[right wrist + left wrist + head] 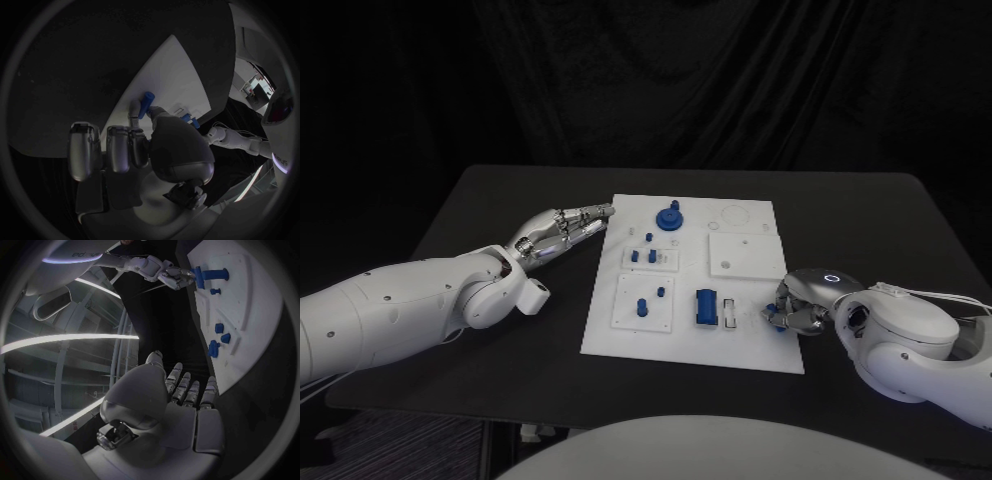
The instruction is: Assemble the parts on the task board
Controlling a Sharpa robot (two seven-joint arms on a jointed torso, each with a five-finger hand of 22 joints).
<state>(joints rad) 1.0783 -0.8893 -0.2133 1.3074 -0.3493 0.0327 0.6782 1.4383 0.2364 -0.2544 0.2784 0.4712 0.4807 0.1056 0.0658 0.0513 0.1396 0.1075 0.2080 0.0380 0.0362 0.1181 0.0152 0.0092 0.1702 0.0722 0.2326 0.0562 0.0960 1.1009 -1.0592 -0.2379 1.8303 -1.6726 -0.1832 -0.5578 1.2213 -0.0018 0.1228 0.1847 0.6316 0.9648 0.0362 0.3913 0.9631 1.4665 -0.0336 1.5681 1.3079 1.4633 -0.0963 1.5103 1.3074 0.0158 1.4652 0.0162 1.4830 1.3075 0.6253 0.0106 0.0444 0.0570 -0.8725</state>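
The white task board (750, 340) lies mid-table. On it stand a blue round part with a knob (672, 217), several small blue pegs (643, 257) and a blue cylinder (707, 304) lying in a slot. My right hand (800, 303) is at the board's right edge, near the front. It pinches a small blue part (773, 307) between thumb and fingers, also seen as the blue part (147, 100) against the board (175, 75). My left hand (564, 230) hovers by the board's far left corner, fingers stretched out, holding nothing. In its wrist view the left hand (181, 400) is beside the board (250, 355).
A raised white square block (741, 253) takes up the board's right middle, with round recesses (736, 213) beyond it. Bare black table (516, 200) surrounds the board. Black curtains close off the back.
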